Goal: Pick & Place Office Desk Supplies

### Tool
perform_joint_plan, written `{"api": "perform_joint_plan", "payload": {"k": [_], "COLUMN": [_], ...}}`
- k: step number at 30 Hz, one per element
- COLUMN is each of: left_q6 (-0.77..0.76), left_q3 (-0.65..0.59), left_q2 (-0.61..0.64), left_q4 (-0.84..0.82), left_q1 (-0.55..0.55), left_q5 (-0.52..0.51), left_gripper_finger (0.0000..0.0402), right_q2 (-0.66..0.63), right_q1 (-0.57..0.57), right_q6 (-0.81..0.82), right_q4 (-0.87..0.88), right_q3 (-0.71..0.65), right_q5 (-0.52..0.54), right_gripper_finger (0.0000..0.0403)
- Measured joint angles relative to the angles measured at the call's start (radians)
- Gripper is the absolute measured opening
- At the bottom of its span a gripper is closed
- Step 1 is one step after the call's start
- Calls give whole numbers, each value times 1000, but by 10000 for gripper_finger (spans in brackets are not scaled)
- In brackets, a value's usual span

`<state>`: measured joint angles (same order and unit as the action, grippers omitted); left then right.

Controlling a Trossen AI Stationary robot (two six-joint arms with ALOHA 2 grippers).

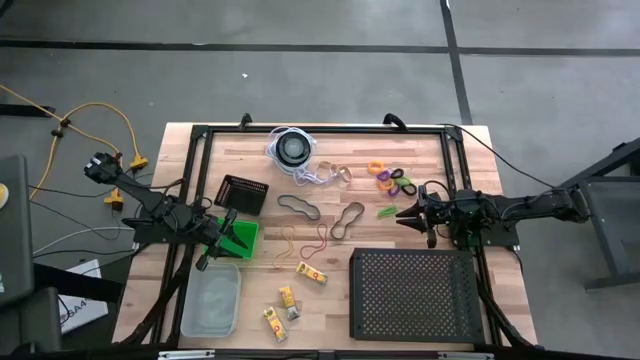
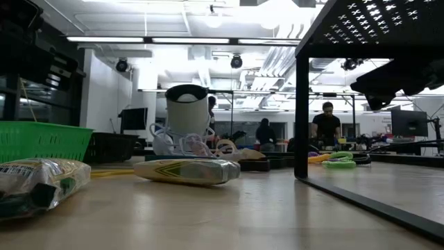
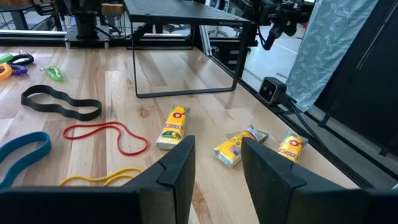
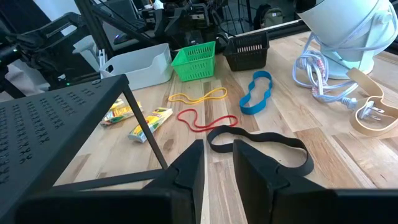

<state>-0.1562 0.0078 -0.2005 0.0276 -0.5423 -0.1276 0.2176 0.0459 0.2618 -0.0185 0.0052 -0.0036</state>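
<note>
Dark jaws of both grippers, left [image 3: 214,171] and right [image 4: 217,165], stand slightly apart, holding nothing.

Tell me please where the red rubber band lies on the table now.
In the high view the red rubber band lies flat near the table's middle, between the yellow rubber band on its left and a dark rubber band on its right.

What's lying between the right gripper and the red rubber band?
In the right wrist view, a black rubber band lies between the right gripper and the red rubber band.
</note>
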Motion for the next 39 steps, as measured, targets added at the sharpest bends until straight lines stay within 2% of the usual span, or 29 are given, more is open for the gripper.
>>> {"api": "perform_joint_plan", "payload": {"k": [25,36,39], "left_q6": [0,-17,-40], "left_q3": [0,1,16], "left_q2": [0,0,-2], "left_q4": [6,60,53], "left_q1": [0,0,0], "left_q5": [-1,-27,-68], "left_gripper_finger": [126,126,126], "right_q2": [0,0,0], "right_q1": [0,0,0], "right_q6": [0,0,0], "right_q4": [0,0,0], "right_q3": [0,0,0], "right_q5": [0,0,0], "right_gripper_finger": [73,73,73]}}
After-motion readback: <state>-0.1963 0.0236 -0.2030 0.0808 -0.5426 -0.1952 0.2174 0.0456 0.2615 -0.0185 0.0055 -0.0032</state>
